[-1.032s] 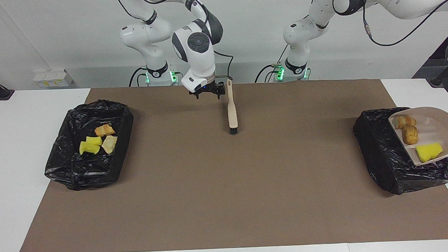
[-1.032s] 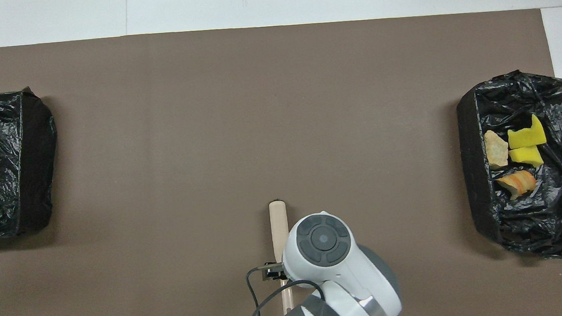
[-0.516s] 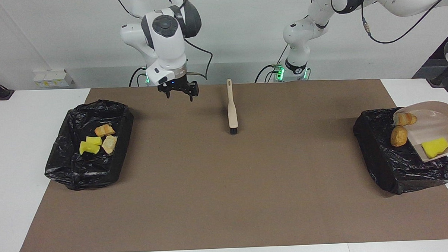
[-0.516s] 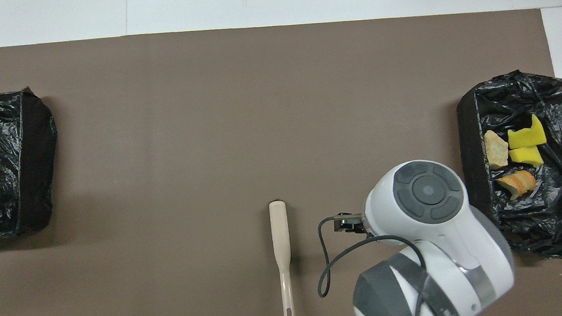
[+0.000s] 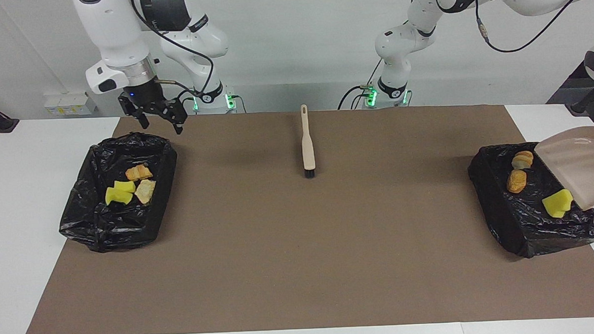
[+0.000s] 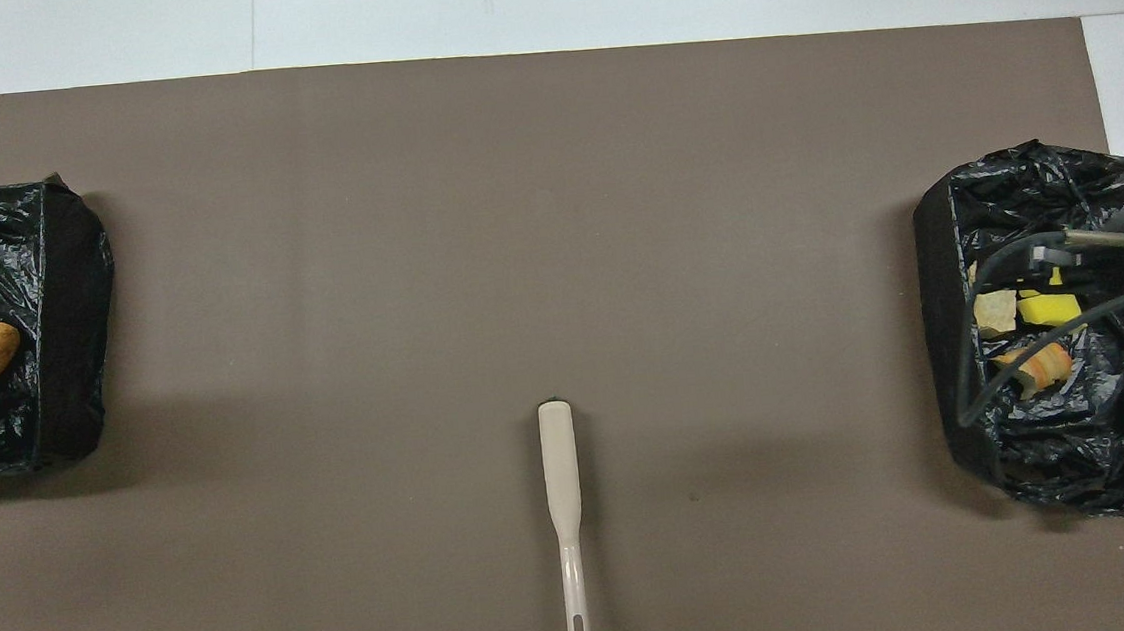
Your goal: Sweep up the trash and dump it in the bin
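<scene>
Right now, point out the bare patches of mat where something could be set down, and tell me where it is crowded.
Bare mat lies on both sides of the brush, out to each bin, and across the whole strip farther from the robots. Crowded: the bin at the right arm's end, four trash pieces inside, right gripper over its rim; the bin at the left arm's end, with three pieces and the tilted dustpan above.

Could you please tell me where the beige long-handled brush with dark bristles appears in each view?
Facing view: the beige long-handled brush lies upper centre on the brown mat, bristles pointing down.
Overhead view: lower centre, handle toward the bottom edge.
Shared landmark: the black-lined bin holding four scraps.
</scene>
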Available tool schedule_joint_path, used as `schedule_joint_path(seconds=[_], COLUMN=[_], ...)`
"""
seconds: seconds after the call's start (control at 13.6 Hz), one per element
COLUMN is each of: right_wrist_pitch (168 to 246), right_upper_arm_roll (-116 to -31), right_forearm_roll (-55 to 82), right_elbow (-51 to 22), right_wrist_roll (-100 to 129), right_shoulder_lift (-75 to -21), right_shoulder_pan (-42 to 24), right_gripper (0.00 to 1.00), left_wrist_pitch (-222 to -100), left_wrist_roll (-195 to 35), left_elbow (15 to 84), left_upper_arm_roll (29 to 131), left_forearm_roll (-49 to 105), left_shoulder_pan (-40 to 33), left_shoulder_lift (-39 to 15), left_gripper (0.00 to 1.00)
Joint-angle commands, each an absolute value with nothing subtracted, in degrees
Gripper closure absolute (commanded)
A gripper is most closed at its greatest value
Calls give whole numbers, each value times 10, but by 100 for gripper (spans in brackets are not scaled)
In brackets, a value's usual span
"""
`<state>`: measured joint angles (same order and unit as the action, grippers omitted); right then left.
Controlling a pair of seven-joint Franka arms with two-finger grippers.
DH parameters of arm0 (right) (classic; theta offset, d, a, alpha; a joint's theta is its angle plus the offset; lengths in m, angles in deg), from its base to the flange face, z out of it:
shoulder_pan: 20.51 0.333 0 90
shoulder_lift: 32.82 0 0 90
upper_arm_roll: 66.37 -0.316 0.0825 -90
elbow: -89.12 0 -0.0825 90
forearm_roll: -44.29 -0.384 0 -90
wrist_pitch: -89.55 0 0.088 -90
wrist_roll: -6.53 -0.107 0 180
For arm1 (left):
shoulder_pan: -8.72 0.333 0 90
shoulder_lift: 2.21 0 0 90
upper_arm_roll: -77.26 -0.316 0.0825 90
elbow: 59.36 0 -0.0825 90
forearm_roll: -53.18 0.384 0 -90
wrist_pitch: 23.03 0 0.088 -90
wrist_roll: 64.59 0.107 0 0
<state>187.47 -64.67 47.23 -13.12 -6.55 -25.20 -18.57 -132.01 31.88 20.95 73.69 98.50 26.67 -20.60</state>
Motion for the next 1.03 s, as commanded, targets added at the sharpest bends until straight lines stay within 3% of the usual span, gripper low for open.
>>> schedule_joint_path(seconds=[0.0,0.52,0.96], right_wrist_pitch=[1840,1797,1766], right_upper_arm_roll=[-628,-619,-620], right_forearm_roll=[489,481,466], right_elbow=[-76,-75,-76], right_wrist_roll=[27,59,53], right_shoulder_lift=[-263,-261,-260], right_shoulder_pan=[-192,-208,-204], right_gripper=[0,0,0], left_wrist_pitch=[-1316,-1261,-1238], left_wrist_roll=[306,306,189], left_elbow=[230,247,328], left_upper_arm_roll=[734,741,823], left_forearm_roll=[1005,910,794], left_shoulder_pan=[252,184,174], left_shoulder_lift=[-165,-127,-90], left_gripper=[100,100,100])
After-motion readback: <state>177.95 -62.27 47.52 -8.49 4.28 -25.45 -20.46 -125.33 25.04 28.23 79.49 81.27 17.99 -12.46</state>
